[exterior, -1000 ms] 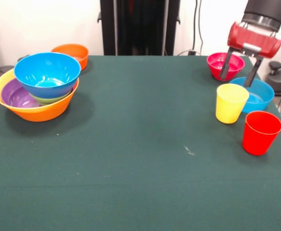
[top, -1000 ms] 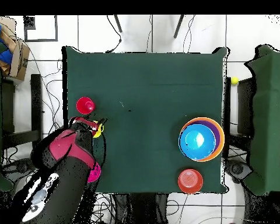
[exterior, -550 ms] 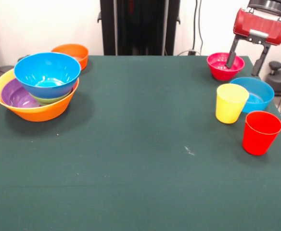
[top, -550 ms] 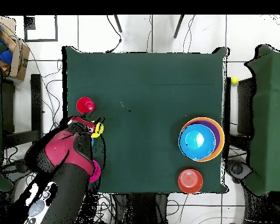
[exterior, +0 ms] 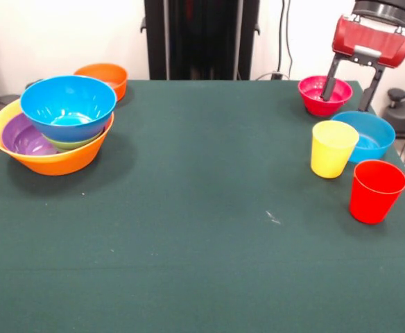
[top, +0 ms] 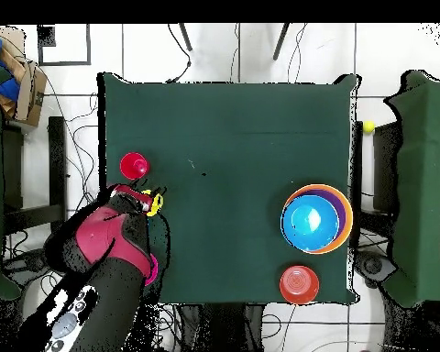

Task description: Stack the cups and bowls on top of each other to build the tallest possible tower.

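A glossy red wrist housing under a black arm carries the pincer [exterior: 348, 94], two thin dark prongs.

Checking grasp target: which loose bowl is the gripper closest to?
The loose blue bowl, not the pink-red one at the table's far corner: one finger of the open gripper only looks to be over the pink-red one. The loose blue bowl sits just nearer the camera.

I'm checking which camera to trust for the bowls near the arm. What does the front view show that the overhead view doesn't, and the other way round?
Only the front view shows the loose blue bowl, the open pink bowl with one open gripper finger in front of it, and the green bowl in the tower.

Only the overhead view shows the whole table and the arm covering the blue bowl and most of the pink and yellow pieces.

Both show the tower, orange bowl, red cup and yellow cup.
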`<act>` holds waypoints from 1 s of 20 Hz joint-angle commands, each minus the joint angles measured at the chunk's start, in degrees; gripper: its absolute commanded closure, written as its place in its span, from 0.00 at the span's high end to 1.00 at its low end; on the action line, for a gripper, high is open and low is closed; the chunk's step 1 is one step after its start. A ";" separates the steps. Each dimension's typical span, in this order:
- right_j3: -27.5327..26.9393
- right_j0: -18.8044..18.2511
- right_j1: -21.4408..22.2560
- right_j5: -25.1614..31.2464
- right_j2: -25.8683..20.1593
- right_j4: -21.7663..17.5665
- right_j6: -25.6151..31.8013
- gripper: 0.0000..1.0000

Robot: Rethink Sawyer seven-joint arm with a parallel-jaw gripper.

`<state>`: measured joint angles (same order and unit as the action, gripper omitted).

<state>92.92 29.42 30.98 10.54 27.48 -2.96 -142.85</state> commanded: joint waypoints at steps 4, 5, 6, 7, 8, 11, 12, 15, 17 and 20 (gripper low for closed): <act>6.68 -5.70 -1.64 -3.50 -11.45 0.40 -5.03 1.00; 7.88 -8.19 -0.15 -1.25 -14.35 0.37 -3.20 1.00; 8.78 -10.44 1.20 1.49 -16.84 0.27 -1.05 1.00; 9.48 -12.00 2.40 3.32 -18.60 0.00 0.59 1.00; 10.34 -13.50 3.39 4.42 -20.21 -0.20 1.61 1.00; 12.19 -15.52 4.69 4.49 -22.26 -0.19 0.80 1.00; 12.34 -15.62 4.61 4.11 -22.32 -0.31 0.24 1.00; 12.28 -16.34 4.29 3.57 -22.79 -0.37 -0.72 1.00; 11.90 -16.23 3.88 3.15 -22.46 -0.61 -1.11 1.00; 11.13 -15.35 3.35 3.43 -21.37 -0.74 -1.47 1.00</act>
<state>101.45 13.37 34.73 8.07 13.96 -2.97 -142.85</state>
